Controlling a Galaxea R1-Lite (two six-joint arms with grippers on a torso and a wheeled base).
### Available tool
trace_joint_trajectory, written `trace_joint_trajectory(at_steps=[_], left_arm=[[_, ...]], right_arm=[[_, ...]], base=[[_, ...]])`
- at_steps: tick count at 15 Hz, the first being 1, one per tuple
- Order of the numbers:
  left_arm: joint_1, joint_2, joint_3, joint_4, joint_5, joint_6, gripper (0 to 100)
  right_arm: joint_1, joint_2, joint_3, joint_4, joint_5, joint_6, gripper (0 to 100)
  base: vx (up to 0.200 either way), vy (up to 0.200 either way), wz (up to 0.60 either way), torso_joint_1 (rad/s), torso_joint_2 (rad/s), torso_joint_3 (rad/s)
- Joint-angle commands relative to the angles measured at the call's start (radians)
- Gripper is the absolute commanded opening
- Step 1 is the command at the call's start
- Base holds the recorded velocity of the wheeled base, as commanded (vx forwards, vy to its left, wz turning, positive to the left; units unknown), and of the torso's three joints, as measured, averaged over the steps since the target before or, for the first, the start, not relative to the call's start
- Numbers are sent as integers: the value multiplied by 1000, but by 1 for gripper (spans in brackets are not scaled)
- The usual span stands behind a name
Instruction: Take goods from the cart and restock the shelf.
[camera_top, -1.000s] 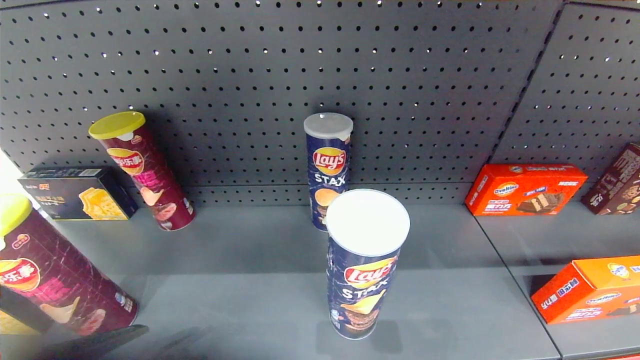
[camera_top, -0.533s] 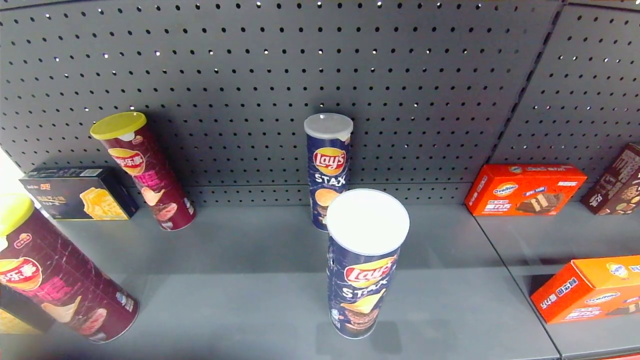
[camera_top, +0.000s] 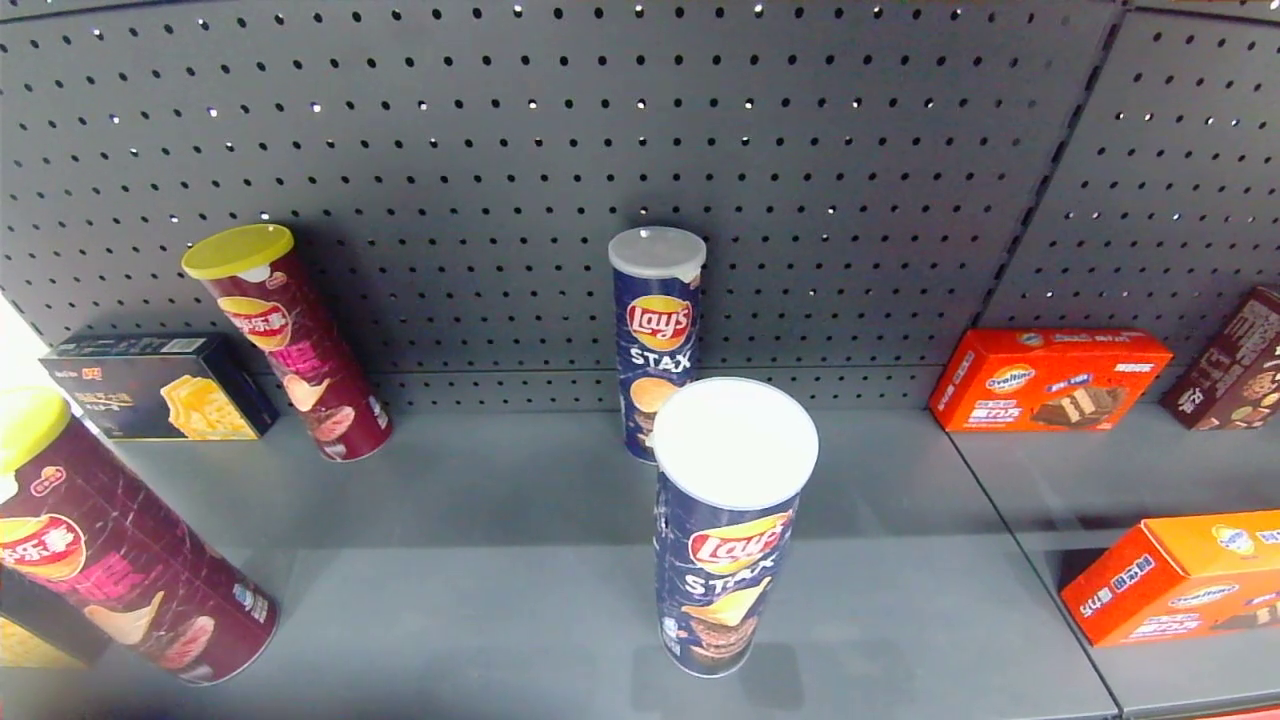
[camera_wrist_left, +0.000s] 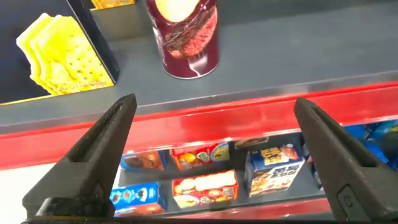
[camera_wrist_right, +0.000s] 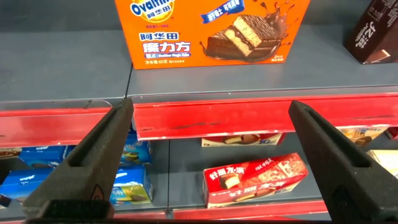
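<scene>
Two navy chip cans stand upright on the grey shelf (camera_top: 480, 560). The front navy can (camera_top: 728, 560) is near the middle of the head view with its white lid up, and the rear navy can (camera_top: 657, 340) stands behind it toward 12 o'clock, close to the pegboard panel (camera_top: 600, 120). At 10 o'clock a rear maroon can (camera_top: 295, 350) with a yellow-green lid stands near that panel, and a black cracker box (camera_top: 160, 388) lies just beside it toward 9 o'clock. At 8 o'clock a front maroon can (camera_top: 120, 570) stands close to the shelf's front edge. At 2 o'clock a rear orange box (camera_top: 1050, 378) lies flat against the panel, near a brown box (camera_top: 1235, 360) at 3 o'clock, and a front orange box (camera_top: 1180, 575) lies at 4 o'clock, well apart from the navy cans. The left claw (camera_wrist_left: 214, 101) is spread wide with nothing between its fingers. It is held out in front of the shelf's red edge strip (camera_wrist_left: 249, 121), facing the front maroon can and a second cracker box (camera_wrist_left: 56, 59) just beside that can. Small blue and red packs (camera_wrist_left: 205, 186) sit on a lower shelf under the strip. The right claw (camera_wrist_right: 211, 103) is likewise spread and holds nothing. It is out in front of the same red strip, facing the front orange box, with a red carton (camera_wrist_right: 255, 177) on the shelf below.
</scene>
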Motion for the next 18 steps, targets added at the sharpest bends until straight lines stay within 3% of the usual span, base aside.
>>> trace_joint_trajectory(at_steps=[1, 3, 4, 18], left_arm=[[1, -8, 0, 0, -2, -5, 100], [1, -7, 0, 0, 6, -45, 100], [0, -7, 0, 0, 7, -48, 100], [0, -7, 0, -1, 7, -47, 100]], right_arm=[[0, 0, 0, 0, 0, 0, 100], [0, 0, 0, 0, 0, 0, 100], [0, 0, 0, 0, 0, 0, 100], [0, 0, 0, 0, 2, -3, 100]], base=[[0, 0, 0, 0, 0, 0], [0, 0, 0, 0, 0, 0], [0, 0, 0, 0, 0, 0], [-14, 0, 0, 0, 1, 0]])
